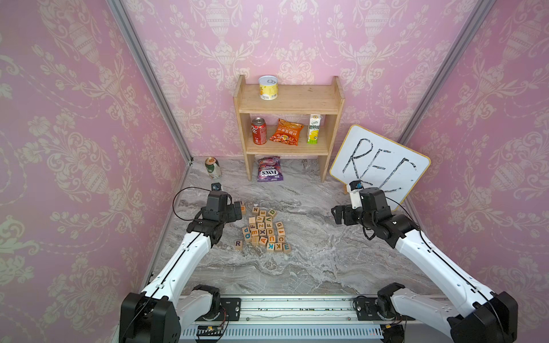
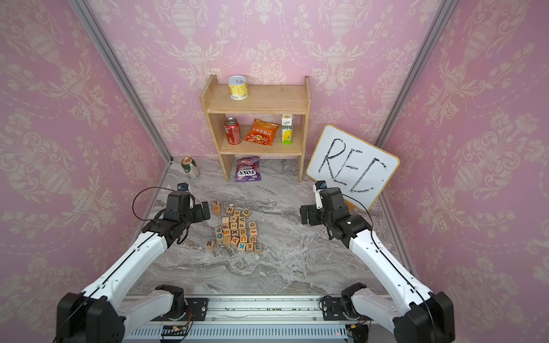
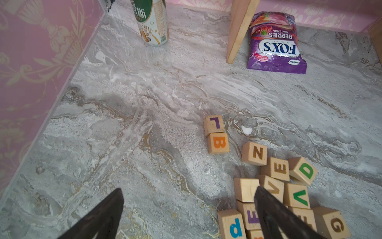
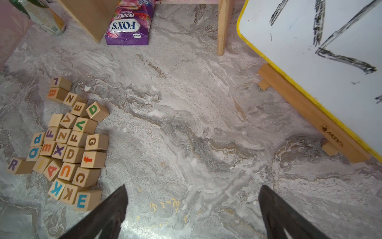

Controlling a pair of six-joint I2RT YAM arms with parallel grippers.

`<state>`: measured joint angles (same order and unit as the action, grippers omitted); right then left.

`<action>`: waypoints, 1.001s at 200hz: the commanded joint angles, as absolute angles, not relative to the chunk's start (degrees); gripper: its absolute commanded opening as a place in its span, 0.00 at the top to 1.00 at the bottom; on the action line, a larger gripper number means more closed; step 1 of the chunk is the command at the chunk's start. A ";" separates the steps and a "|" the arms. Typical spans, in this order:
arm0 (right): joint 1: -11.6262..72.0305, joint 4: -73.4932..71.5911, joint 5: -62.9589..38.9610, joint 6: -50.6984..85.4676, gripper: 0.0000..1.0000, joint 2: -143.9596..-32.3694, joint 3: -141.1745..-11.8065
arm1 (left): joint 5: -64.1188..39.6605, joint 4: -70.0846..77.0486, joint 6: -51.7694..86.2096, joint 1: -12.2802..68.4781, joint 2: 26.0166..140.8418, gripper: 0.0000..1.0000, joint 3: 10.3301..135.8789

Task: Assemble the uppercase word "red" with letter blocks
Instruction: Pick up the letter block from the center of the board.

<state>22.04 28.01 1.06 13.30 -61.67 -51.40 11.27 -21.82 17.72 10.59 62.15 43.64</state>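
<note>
1. The letter blocks (image 1: 265, 231) – small pale wooden cubes, each with one coloured letter – lie in a loose cluster on the grey marble-patterned tabletop (image 1: 312, 255), left of its centre.
2. You will find the purple R block (image 1: 238, 244) alone at the cluster's near-left corner, just apart from the rest. It also shows in the right wrist view (image 4: 13, 165).
3. The green D block (image 1: 272, 212) sits turned at an angle on the far edge, touching a brown E block (image 1: 262, 212). A blue E block (image 1: 286, 246) ends the nearest row.
4. The left gripper (image 1: 236, 208) hovers at the cluster's far-left side – jaws spread wide, nothing between them (image 3: 189, 189). A purple L block (image 3: 214, 124) and an orange B block (image 3: 218, 143) lie touching just ahead of it.
5. The right gripper (image 1: 337, 214) hangs over bare marble, well apart from the blocks, fingers wide apart and empty (image 4: 193, 186).
6. Beyond it leans a white, yellow-rimmed whiteboard (image 1: 380, 160) with black handwriting.
7. At the back wall stands a pale wooden shelf (image 1: 289, 102), with a purple candy bag (image 1: 269, 170) beneath it and a green-and-white can (image 1: 212, 168) to its left.
</note>
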 commanded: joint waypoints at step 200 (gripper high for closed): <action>54.70 40.98 7.67 27.06 0.00 -70.19 -69.06 | 0.96 -56.48 27.50 13.71 64.50 0.06 54.15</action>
